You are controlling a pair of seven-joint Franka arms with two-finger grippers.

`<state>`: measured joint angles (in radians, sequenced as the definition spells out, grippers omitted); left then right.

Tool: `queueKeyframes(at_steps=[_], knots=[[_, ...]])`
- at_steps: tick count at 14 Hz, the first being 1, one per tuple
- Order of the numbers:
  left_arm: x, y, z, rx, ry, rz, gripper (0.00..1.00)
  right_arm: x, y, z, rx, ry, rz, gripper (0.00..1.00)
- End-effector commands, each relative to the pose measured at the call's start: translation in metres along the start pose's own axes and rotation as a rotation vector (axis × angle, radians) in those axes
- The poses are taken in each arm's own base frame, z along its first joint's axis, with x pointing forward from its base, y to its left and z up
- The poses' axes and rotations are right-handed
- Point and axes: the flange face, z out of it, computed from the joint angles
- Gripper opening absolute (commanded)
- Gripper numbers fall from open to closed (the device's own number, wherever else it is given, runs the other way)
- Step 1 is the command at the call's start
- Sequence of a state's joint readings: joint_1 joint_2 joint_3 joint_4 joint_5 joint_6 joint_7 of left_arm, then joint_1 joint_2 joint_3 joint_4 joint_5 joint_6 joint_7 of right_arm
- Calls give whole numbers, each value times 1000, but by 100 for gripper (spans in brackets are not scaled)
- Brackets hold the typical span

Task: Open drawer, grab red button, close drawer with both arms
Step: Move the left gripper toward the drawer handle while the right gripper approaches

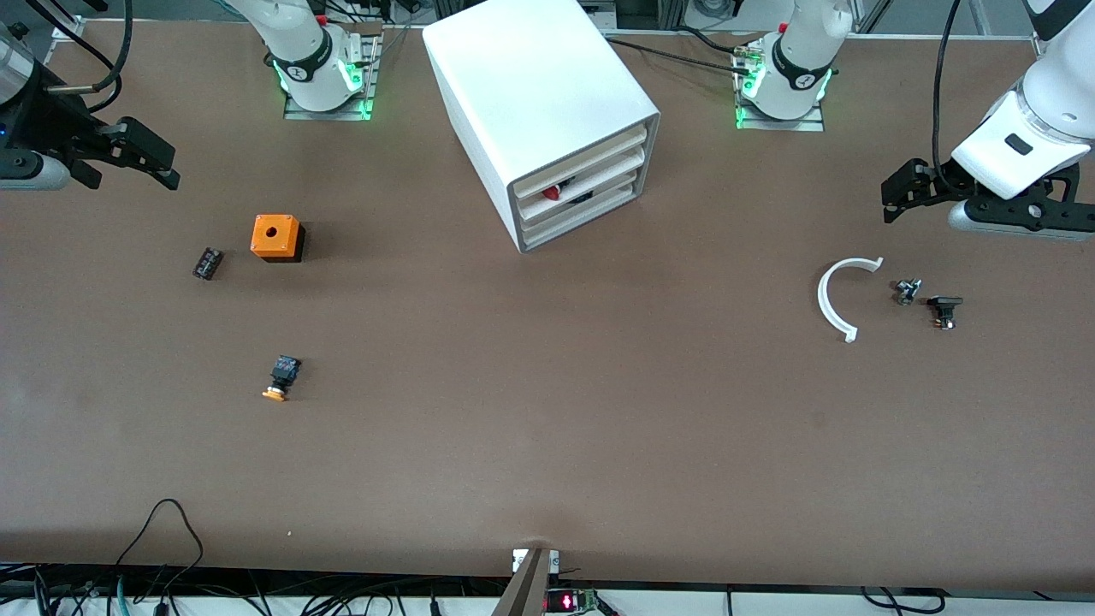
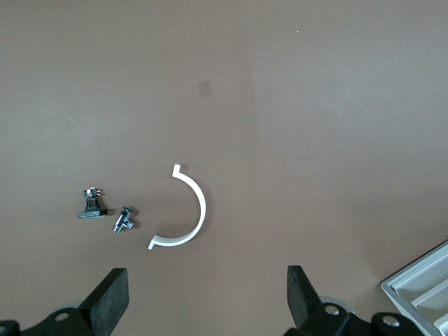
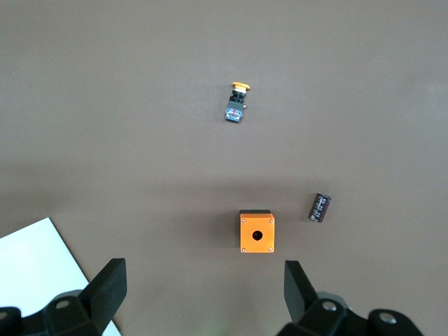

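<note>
The white cabinet [image 1: 539, 103] stands mid-table near the arms' bases, its drawer fronts turned toward the left arm's end. The drawer [image 1: 603, 178] sits pushed in, level with the others. The button's red cap [image 1: 553, 192] shows in the gap at its front; its body is mostly hidden. My left gripper [image 1: 898, 195] hangs open and empty over the table at the left arm's end, also in the left wrist view [image 2: 206, 301]. My right gripper [image 1: 154, 158] hangs open and empty at the right arm's end, also in the right wrist view [image 3: 205, 290].
Near the right gripper lie an orange box with a hole [image 1: 275, 237] [image 3: 257, 232], a small black part [image 1: 207, 262] and an orange-capped button [image 1: 281, 378] [image 3: 236, 103]. Near the left gripper lie a white curved piece [image 1: 837, 299] [image 2: 192, 210], a metal fitting [image 1: 907, 291] and a black part [image 1: 944, 310].
</note>
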<state>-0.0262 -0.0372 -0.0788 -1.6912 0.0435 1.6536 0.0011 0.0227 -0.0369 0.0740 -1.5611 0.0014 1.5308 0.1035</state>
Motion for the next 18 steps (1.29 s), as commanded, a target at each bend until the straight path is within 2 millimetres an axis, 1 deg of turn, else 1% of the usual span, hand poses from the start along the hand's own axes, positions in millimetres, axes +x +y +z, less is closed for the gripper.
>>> queueKeyframes(at_steps=[1,2,4,6,7,9,10,12,13,14,15,16,17,18], knots=[[-5,1,-9,-15,-1,-1,100,0,-2,-8,-12,-3,52,100],[-5,1,-10,-15,0,-1,100,0,-1,-15,-23,14,58,100],[-5,1,-10,-15,0,-4,100,-1,3,-10,-66,5,68,100],[-3,1,-6,-19,-6,-2,100,0,-3,7,-93,-17,53,100],[-3,3,-4,-20,-15,3,100,1,-4,11,-100,-22,48,100],[-8,13,0,-33,-65,19,100,10,-9,26,-95,-43,0,100],[-12,31,1,-46,-92,48,100,12,-11,32,-93,-57,-19,100],[-18,83,6,-78,-131,134,100,24,-17,55,-93,-92,-17,100],[-20,105,9,-78,-139,177,100,29,-20,62,-92,-93,-21,100],[-19,117,15,-79,-151,200,100,36,-22,70,-90,-86,-24,100],[-19,123,18,-90,-160,209,100,39,-22,72,-88,-80,-25,100],[-18,136,27,-150,-187,223,100,44,-22,82,-90,-90,-21,100],[-13,145,39,-226,-218,222,100,46,-23,87,-89,-96,-10,100],[-6,150,55,-301,-254,212,100,51,-23,96,-91,-108,23,100]])
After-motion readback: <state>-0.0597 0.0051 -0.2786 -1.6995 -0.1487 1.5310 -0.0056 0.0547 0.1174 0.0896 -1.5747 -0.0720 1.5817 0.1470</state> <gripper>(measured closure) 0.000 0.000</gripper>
